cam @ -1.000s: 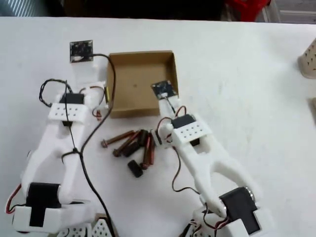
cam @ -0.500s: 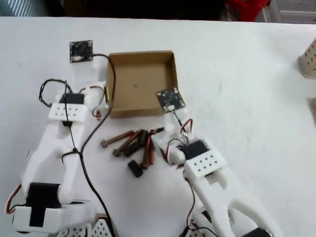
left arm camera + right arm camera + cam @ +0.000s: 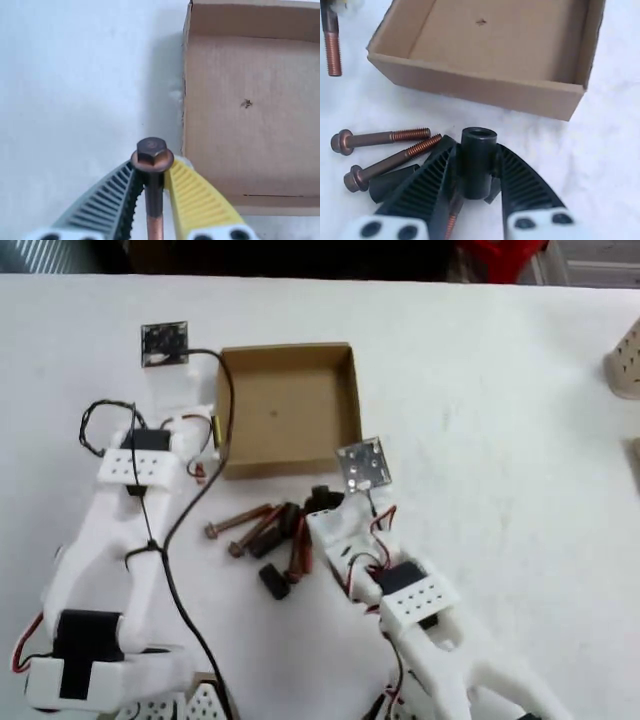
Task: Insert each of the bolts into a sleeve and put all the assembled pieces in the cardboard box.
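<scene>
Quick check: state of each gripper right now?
left gripper: closed, holding a bolt.
right gripper: closed, holding a black sleeve.

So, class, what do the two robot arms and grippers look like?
The left arm and right arm are white plastic with black motors and red wires. The left gripper has one grey, one yellow ribbed finger; the right gripper, two black ones.
</scene>
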Robot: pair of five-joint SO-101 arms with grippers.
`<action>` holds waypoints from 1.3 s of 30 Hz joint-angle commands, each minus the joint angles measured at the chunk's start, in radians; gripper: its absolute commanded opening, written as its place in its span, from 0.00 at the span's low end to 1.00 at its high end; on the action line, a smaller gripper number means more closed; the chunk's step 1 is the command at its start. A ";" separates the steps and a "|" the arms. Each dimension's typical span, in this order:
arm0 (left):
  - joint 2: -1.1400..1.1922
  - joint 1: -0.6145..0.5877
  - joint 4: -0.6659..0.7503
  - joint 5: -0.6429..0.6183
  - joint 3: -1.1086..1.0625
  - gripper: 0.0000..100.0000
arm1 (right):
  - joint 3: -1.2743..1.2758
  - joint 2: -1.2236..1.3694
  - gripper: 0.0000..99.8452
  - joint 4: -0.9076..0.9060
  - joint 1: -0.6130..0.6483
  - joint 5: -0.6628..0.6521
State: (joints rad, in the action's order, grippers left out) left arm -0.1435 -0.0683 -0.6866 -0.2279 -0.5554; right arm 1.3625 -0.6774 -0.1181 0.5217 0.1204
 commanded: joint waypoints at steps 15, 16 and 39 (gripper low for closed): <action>-0.058 -0.001 0.029 -0.003 0.005 0.02 | 0.265 -0.025 0.02 0.708 0.165 0.029; -0.058 -0.001 0.029 -0.003 0.005 0.02 | 0.265 -0.025 0.02 0.719 0.162 0.028; -0.058 0.001 0.029 -0.002 0.003 0.02 | 0.285 0.423 0.02 1.443 0.159 0.028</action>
State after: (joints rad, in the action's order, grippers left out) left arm -0.1435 -0.0683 -0.6866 -0.2279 -0.5554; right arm 1.6632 -0.3690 1.1907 0.6751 0.1419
